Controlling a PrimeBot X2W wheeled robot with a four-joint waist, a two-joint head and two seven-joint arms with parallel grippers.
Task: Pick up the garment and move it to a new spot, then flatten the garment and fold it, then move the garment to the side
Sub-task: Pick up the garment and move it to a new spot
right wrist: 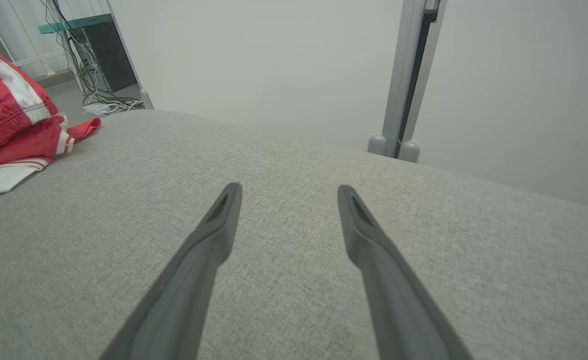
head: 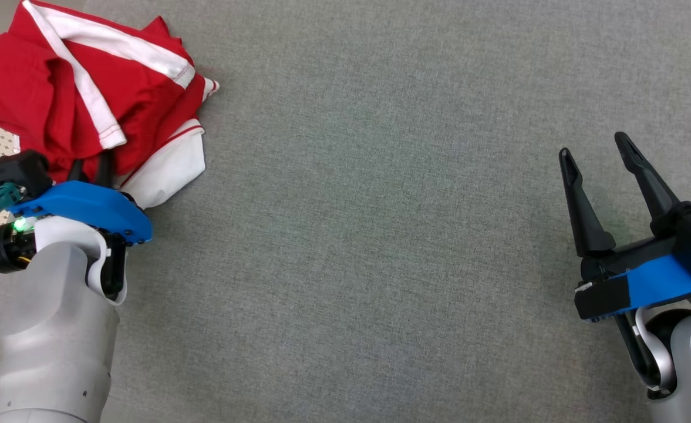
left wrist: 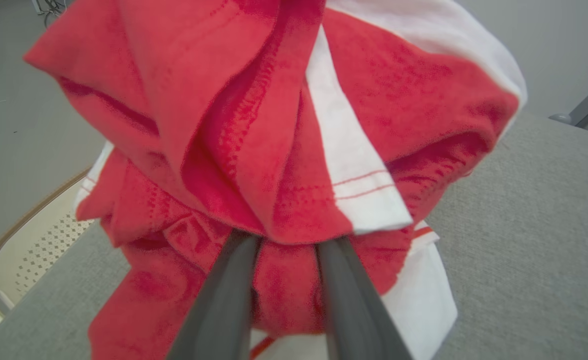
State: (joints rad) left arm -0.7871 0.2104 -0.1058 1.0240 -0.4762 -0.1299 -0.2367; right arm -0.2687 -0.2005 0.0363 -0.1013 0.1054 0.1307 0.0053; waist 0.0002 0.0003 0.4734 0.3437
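Garment (head: 87,100) is bunched in a red-and-white heap at the far left corner of the table (head: 380,235), its longer run roughly along the left edge. The left gripper (left wrist: 289,250) is much the nearer: the heap lies straight ahead of its fingers, which are pushed in under a hanging fold with red cloth between them. They stand partly apart, tips hidden, so I can't tell whether they have pinched the cloth yet. The right gripper (head: 595,147) hovers near the right edge, well apart from the heap, jaws spread wide and empty.
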